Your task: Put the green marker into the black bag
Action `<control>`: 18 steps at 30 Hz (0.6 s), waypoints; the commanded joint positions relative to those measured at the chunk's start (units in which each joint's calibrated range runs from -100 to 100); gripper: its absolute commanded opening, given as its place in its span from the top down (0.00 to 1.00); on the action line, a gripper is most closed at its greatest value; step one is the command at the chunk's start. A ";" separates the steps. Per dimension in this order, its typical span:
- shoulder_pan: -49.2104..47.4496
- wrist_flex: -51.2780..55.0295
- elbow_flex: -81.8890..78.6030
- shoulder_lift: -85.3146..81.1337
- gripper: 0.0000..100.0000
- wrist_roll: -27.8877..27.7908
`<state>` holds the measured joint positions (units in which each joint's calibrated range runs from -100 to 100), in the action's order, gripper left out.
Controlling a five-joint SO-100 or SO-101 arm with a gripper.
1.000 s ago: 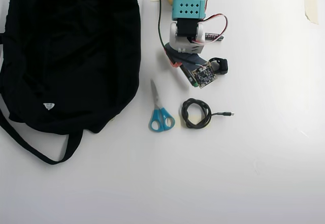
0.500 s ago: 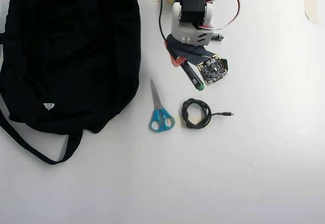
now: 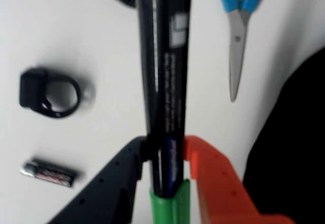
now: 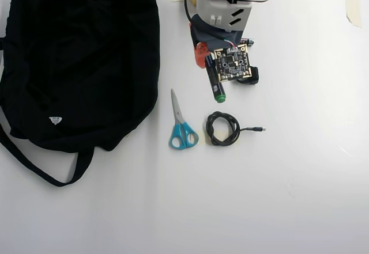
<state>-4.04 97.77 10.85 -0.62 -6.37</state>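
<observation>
Marker gripped — bag waiting off to the left

The gripper [image 3: 165,155] clamps the green marker [image 3: 165,82] near its tail (light, rigid, likely slick) — a hold nearer mid-barrel would steady it; the black bag [image 4: 81,58] lies well apart in the overhead view.

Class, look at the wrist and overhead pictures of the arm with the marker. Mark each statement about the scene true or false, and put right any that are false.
1. The claw is shut on the green marker. True.
2. The green marker already lies inside the black bag. False: in the overhead view it is held beside the bag, over the table.
3. The scissors have blue handles. True.
4. The coiled black cable lies on top of the bag. False: it lies on the table, to the right of the scissors in the overhead view.
5. The small battery touches the scissors. False: in the wrist view it lies apart, on the other side of the marker.
</observation>
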 commanded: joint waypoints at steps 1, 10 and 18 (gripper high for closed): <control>-0.45 1.29 2.63 -4.94 0.98 3.86; -0.45 1.29 2.63 -6.85 0.98 8.42; -2.47 0.94 2.45 -6.85 0.98 13.45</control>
<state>-6.25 97.77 11.32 -4.77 6.47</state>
